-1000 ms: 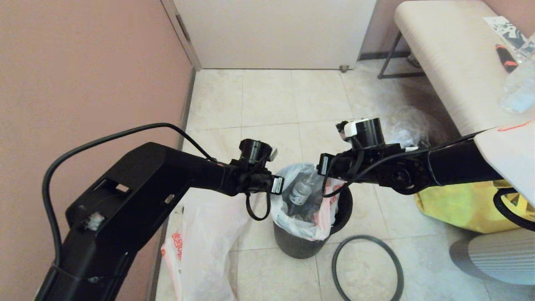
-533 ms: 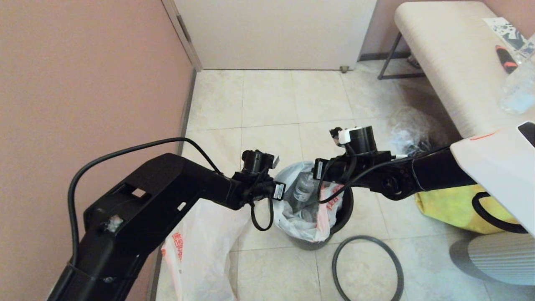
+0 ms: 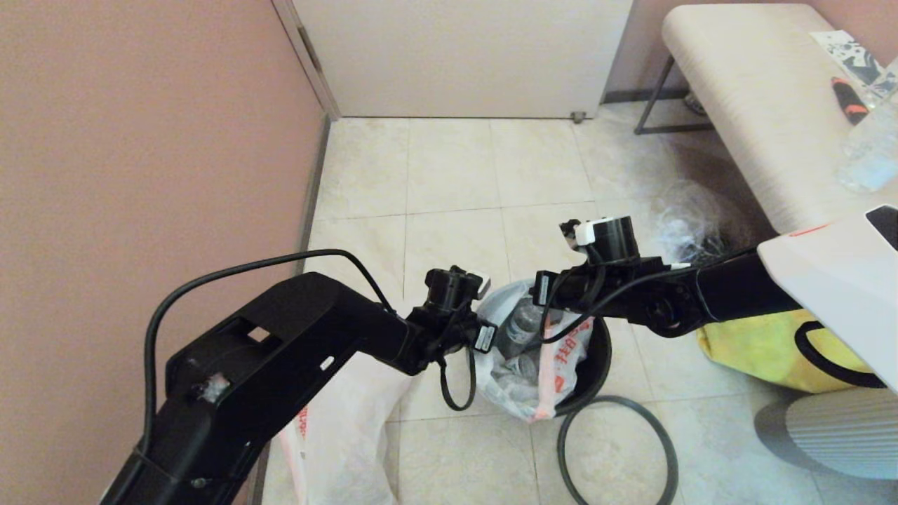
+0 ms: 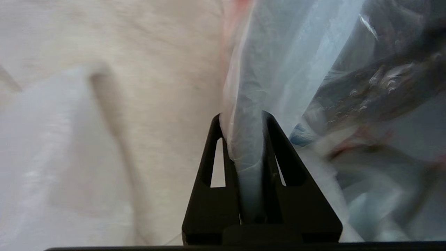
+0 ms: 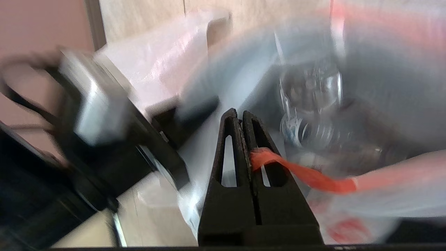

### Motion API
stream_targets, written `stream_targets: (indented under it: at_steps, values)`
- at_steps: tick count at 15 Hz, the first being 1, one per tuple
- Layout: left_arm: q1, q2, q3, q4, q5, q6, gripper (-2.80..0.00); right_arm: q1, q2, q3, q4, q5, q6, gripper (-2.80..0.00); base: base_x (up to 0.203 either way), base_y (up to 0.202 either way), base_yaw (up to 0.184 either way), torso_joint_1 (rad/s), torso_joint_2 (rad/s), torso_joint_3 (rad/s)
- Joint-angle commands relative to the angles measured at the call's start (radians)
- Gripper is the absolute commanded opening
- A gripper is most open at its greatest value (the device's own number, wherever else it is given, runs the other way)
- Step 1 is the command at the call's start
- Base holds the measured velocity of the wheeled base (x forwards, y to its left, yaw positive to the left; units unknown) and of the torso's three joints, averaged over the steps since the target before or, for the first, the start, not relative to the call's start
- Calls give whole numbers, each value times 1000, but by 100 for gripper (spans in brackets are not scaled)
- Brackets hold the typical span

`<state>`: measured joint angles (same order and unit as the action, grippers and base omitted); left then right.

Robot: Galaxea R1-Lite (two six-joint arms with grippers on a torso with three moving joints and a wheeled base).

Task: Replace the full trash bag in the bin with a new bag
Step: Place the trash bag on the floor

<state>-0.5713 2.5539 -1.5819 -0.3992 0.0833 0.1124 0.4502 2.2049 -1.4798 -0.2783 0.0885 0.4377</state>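
Both grippers meet over the bin point(image 3: 596, 365), and their wrists and cables cover much of its mouth in the head view. Only the right part of the bin's black wall shows there, tipped toward the right; its base is hidden behind the full trash bag point(image 3: 523, 365), which bulges out over the near rim with red-orange print on its side. A clear bottle point(image 3: 520, 330) shows through the open top of the bag.

From the left wrist camera, the left gripper point(image 4: 243, 120) has its two black fingers drawn narrow around a bunched fold of the bag's white plastic point(image 4: 264, 69). The bag's contents beyond are smeared and hard to read, apart from dark scraps. From the right wrist camera, the right gripper point(image 5: 237, 116) has its fingers pressed together with a red-edged handle strip point(image 5: 299, 174) pinched between them; crushed clear bottles lie blurred just past it.

On the tiles to the left, the new bag point(image 3: 344, 428) lies limp and flat, partly covered by the left arm and cut off at the lower edge. The dark-grey hoop point(image 3: 617, 452) lies on the floor, its upper arc touching or just beside the bin, its lower arc cut off. A yellow tote point(image 3: 765, 351) sits to the right, partly behind the right arm, and a clear bag point(image 3: 684, 224) of dark items lies behind it by a bench point(image 3: 751, 105).
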Motion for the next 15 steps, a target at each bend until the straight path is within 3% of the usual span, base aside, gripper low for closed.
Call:
stream_targets:
  at_steps: [1, 9, 14, 15]
  values:
    - [-12, 48, 25, -49, 17, 21, -280, 3, -36, 12, -1, 2, 3, -280, 0, 0, 0, 0, 0, 0]
    - [-30, 85, 16, -58, 38, 49, -280, 17, -178, 35, 4, 9, 4, -280, 0, 0, 0, 0, 0, 0]
    - [-26, 8, 18, -79, 55, 9, -280, 84, -330, 129, 16, 5, -17, -280, 0, 0, 0, 0, 0, 0]
    - [-24, -36, 22, -87, 57, -19, 0, 86, -335, 155, 16, 2, -35, -280, 0, 0, 0, 0, 0, 0]
